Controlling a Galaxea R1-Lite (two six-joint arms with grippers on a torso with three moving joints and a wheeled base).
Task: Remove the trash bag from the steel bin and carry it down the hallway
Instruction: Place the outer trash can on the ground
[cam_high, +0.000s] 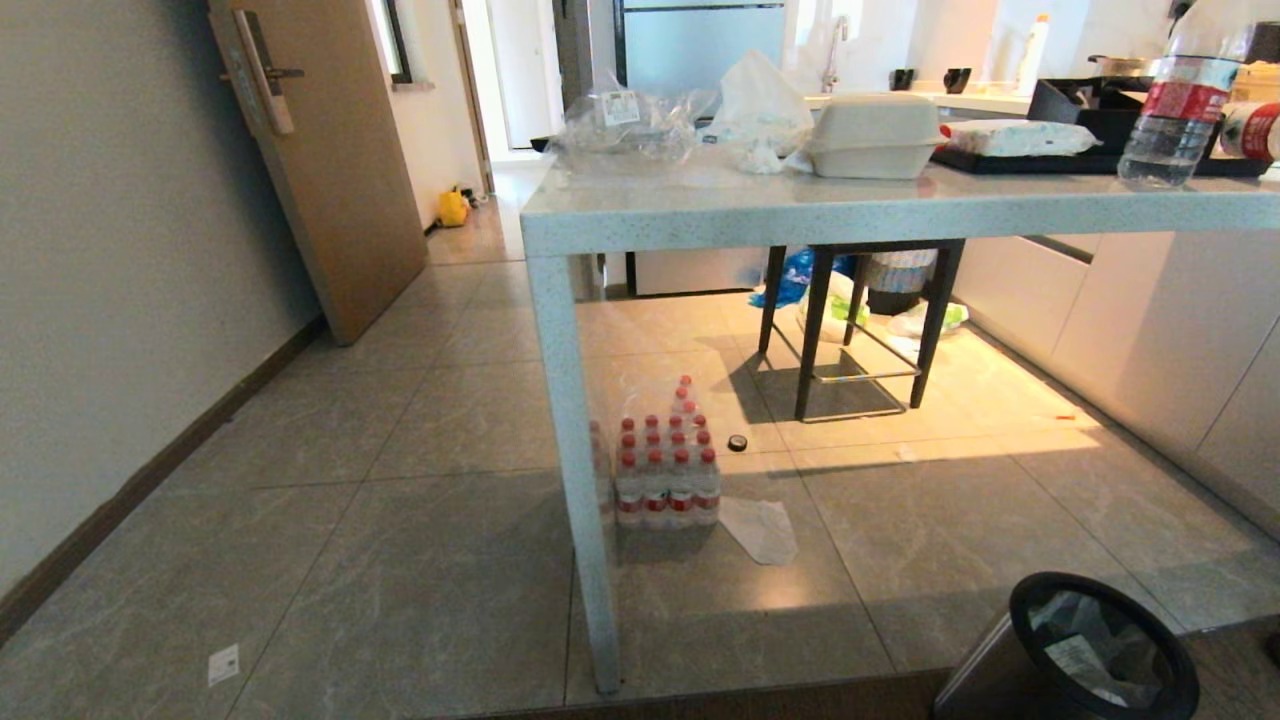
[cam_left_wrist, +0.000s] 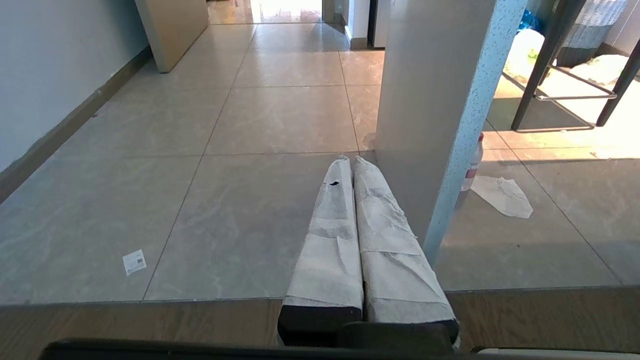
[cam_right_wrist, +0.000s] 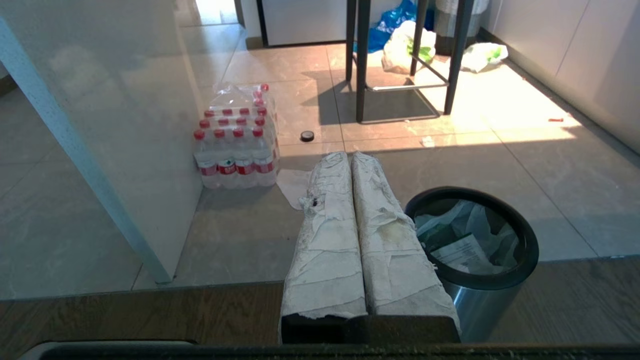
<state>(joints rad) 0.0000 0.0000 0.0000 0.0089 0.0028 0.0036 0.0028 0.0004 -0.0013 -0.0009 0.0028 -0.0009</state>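
A grey tiled floor (cam_high: 400, 560) fills most of the scene, with a wooden door (cam_high: 330, 170) standing open at the far left. A pale speckled tabletop (cam_high: 900, 205) spans the right half, carrying a white clamshell box (cam_high: 872, 135), crumpled clear plastic (cam_high: 625, 125) and a water bottle (cam_high: 1180, 100). Under it, far back, stands a black stool (cam_high: 860, 330) with bags around its legs. The steel bin (cam_right_wrist: 475, 280) with a black rim sits at the near right, on the edge where tile meets wood flooring; the trash bag (cam_right_wrist: 465, 237) lies inside it, white plastic with a printed slip showing. A shrink-wrapped pack of red-capped bottles (cam_high: 665, 460) stands beside the table leg (cam_high: 575, 450), a flat white bag (cam_high: 760, 530) just right of it. The right gripper (cam_right_wrist: 350, 156), fingers wrapped in white tape and pressed together, holds nothing and hangs just left of the bin. The left gripper (cam_left_wrist: 350, 160), likewise closed and empty, hangs beside the table leg. A small paper label (cam_high: 223, 664) lies at the near left
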